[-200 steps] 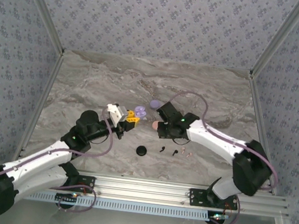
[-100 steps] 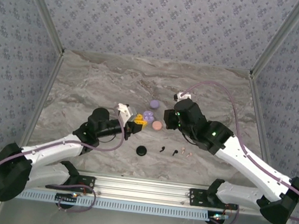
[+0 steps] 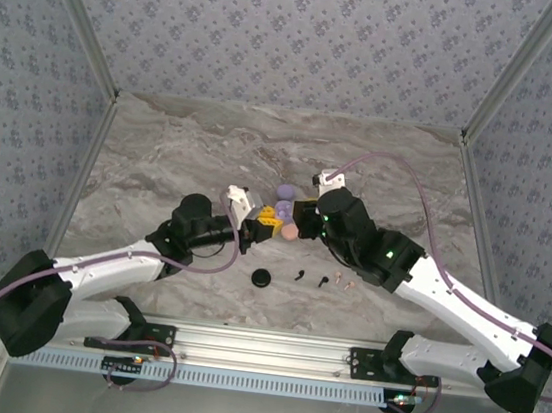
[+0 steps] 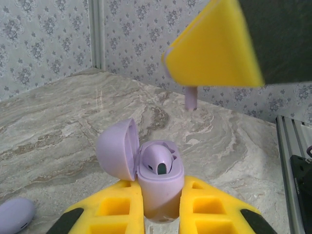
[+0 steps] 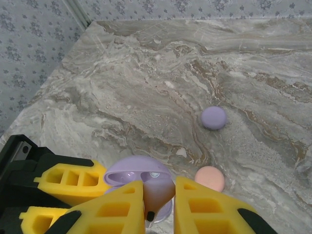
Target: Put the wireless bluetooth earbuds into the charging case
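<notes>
My left gripper (image 4: 161, 217) is shut on the body of a lilac charging case (image 4: 161, 187), held upright off the table with its lid (image 4: 115, 151) swung open to the left. One lilac earbud (image 4: 159, 161) sits in the case. My right gripper (image 5: 160, 208) is shut on a second lilac earbud (image 5: 158, 192), stem down, just above the open case (image 5: 127, 171). From the left wrist, that bud's stem (image 4: 191, 99) hangs below a yellow right finger (image 4: 214, 46). In the top view the two grippers (image 3: 259, 223) (image 3: 302, 217) meet at the case (image 3: 281, 210).
On the marble table lie a lilac disc (image 5: 213, 117) (image 3: 284, 191), a pink disc (image 5: 209, 178) and a black disc (image 3: 262, 277). Two black buds (image 3: 300, 275) (image 3: 321, 281) and two pale pink buds (image 3: 338, 273) (image 3: 349, 283) lie nearer the front. Patterned walls close in three sides.
The left gripper has carried the open case rightward. The right arm has lifted its lilac earbud over the case.
</notes>
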